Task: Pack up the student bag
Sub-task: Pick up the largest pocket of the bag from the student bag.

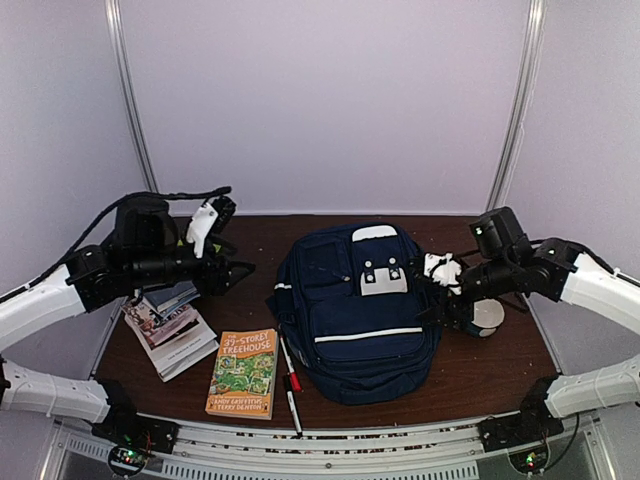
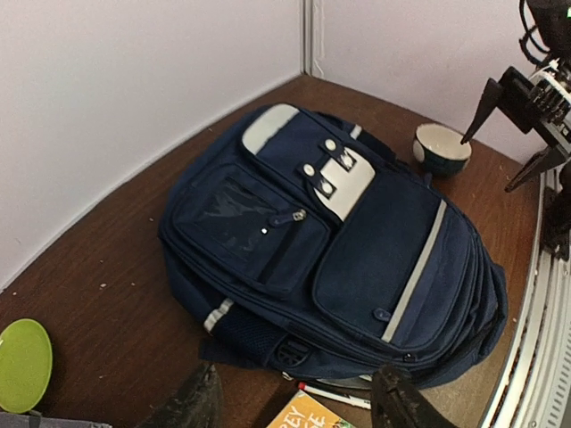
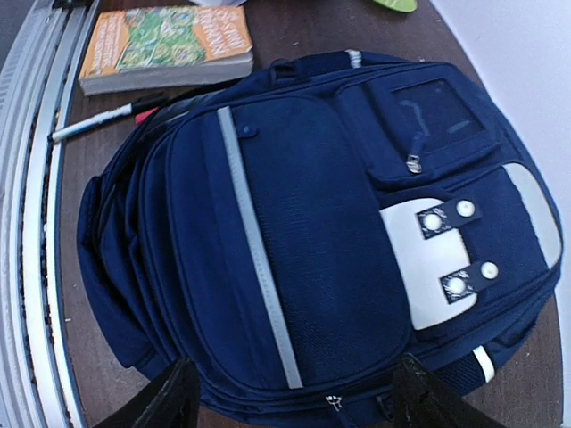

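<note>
We found the bag [image 1: 350, 310] lying flat, apparently closed, at mid-table with book [image 1: 243, 373] and pens [image 1: 290, 385] unpacked beside it, while left gripper [image 1: 238, 272] and right gripper [image 2: 485, 165] flanked it, fingers spread and empty, presumably poised to open it.

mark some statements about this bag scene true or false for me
1. The student bag lies flat on the table, front pockets up. True.
2. The Treehouse book is inside the bag. False: it lies on the table beside the bag.
3. The left end effector and right end effector are both open and empty. True.
4. The bowl sits on top of the bag. False: it stands on the table beside the bag, near the right arm.
5. A red-capped marker lies between the book and the bag. True.
</note>
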You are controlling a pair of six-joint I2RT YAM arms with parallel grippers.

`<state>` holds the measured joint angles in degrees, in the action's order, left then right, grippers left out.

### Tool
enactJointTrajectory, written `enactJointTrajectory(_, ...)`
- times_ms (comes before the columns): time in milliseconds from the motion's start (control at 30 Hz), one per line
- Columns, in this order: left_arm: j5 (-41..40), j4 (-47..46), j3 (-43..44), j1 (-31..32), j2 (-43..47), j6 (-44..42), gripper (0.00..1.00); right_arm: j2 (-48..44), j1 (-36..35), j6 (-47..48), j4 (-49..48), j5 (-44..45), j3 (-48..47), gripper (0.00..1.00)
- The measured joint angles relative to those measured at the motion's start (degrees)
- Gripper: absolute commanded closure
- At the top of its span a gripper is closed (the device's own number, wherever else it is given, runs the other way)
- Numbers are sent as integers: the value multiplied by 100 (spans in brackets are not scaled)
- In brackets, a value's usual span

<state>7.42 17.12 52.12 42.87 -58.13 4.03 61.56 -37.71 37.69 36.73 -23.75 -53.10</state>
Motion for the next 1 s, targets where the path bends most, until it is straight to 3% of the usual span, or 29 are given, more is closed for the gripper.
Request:
enactJointTrajectory(133, -227, -105, -87, 614, -643, 83, 48, 319, -817, 289, -35, 595, 225, 35)
enactJointTrajectory(233, -356, -339, -262, 1060, -1150, 144, 50, 533, -1228, 404, -68, 879, 422, 47)
enactJointTrajectory(400, -339, -933, -518, 1464, -1803, 282, 52, 866, -1847, 597, -160, 1222, 656, 57)
enactJointTrajectory(700, -127, -2269, -992, 1478, -2308, 780, 51, 1250, -2452, 629, -201, 1244, 706, 61)
enactJointTrajectory(1000, -94, -2708, -1088, 1478, -2566, 933, 45, 1556, -2450, 409, -511, 1327, 841, 58)
